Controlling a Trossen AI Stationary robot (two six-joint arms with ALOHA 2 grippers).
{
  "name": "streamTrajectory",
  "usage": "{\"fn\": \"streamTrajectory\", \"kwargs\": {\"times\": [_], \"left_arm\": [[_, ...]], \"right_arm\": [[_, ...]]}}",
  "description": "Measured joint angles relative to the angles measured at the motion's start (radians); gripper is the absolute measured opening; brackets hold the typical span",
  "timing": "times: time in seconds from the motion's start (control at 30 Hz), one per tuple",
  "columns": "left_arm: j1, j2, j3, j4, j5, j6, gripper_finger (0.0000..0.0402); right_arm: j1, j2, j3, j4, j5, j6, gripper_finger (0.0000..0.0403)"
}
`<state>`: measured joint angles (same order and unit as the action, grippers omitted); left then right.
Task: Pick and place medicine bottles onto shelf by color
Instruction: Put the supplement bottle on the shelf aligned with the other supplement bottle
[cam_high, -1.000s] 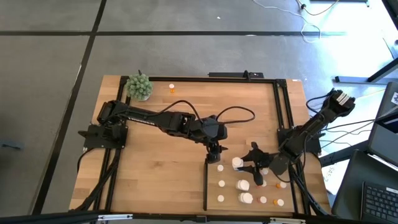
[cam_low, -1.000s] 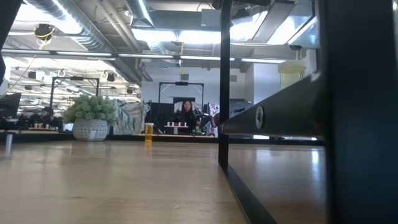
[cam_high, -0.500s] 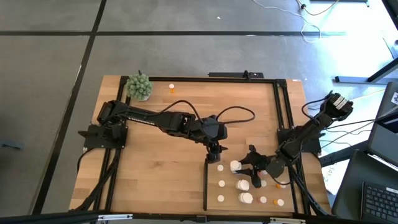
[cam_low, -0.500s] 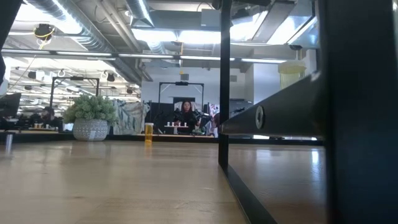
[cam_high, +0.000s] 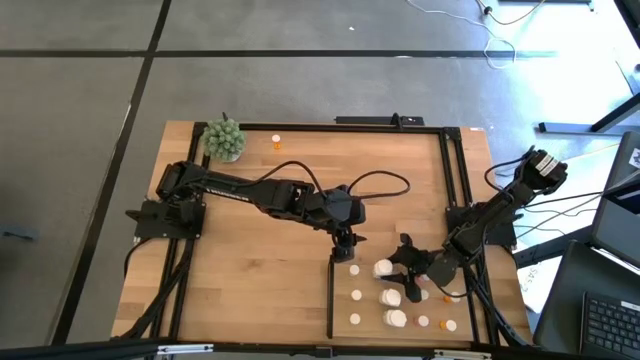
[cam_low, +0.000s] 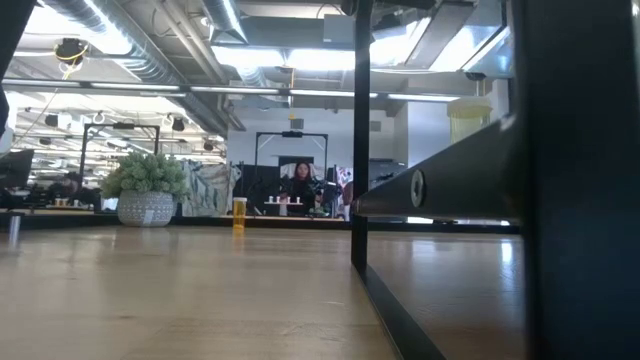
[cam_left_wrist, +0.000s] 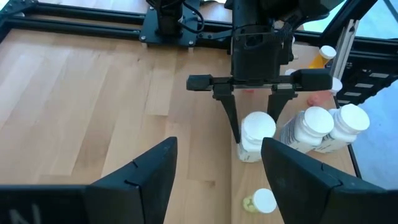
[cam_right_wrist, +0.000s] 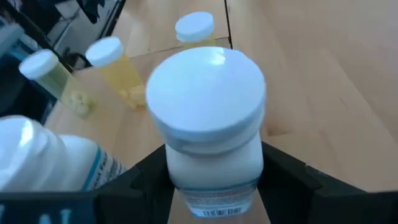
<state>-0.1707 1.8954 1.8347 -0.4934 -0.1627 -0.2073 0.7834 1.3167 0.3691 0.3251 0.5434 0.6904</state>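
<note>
Overhead, little has changed since a second ago: the right claw (cam_high: 403, 268) and the chunky white bottle (cam_high: 382, 268) between its fingers have slid slightly nearer the counter's front edge, onto the shelf (cam_high: 345, 307). The left claw (cam_high: 345, 250) hangs just beside the shelf's black strip (cam_high: 331, 300), unmoved, fingers spread and gripping nothing. More bottles lie on the shelf: two further chunky white ones (cam_high: 393, 308) close in front of the right claw, small white caps (cam_high: 355, 296) near the strip, and orange ones (cam_high: 424, 321) partly hidden under the right arm. One orange bottle (cam_high: 277, 142) stands apart near the green plant ball (cam_high: 224, 139) at the counter's far side.

Low view: same as before. Dark frame bars (cam_low: 361, 130) block most of the right side; neither claw nor shelf shows. The plant (cam_low: 146, 186) and the lone orange bottle (cam_low: 239, 213) stand far off; a person (cam_low: 300, 182) is in the room behind.

Left wrist: the left claw's own fingers (cam_left_wrist: 140, 174) stand wide. Beyond them the right claw (cam_left_wrist: 256, 124) straddles the white bottle (cam_left_wrist: 257, 135), which stands upright on the counter (cam_left_wrist: 81, 93); whether the fingers press it I cannot tell. Two chunky bottles (cam_left_wrist: 308, 129) lean beside it.

Right wrist: the white bottle (cam_right_wrist: 208, 127) fills the gap between the fingers (cam_right_wrist: 149, 171); contact is unclear. Two yellowish bottles (cam_right_wrist: 118, 68) and a white cap (cam_right_wrist: 194, 27) lie behind.
</note>
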Motion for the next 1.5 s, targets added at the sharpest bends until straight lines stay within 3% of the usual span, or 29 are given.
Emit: {"fn": "streamTrajectory", "kwargs": {"times": [0.27,0.57,1.5], "left_arm": [[0.000,0.000,0.000,0.000,0.000,0.000,0.0227],[0.000,0.000,0.000,0.000,0.000,0.000,0.0227],[-0.003,0.000,-0.001,0.000,0.000,0.008,0.0229]], "right_arm": [[0.000,0.000,0.000,0.006,-0.009,-0.046,0.0230],[0.000,0.000,0.000,0.011,-0.155,-0.044,0.0244],[-0.004,-0.092,0.002,0.012,-0.145,-0.018,0.0244]]}}
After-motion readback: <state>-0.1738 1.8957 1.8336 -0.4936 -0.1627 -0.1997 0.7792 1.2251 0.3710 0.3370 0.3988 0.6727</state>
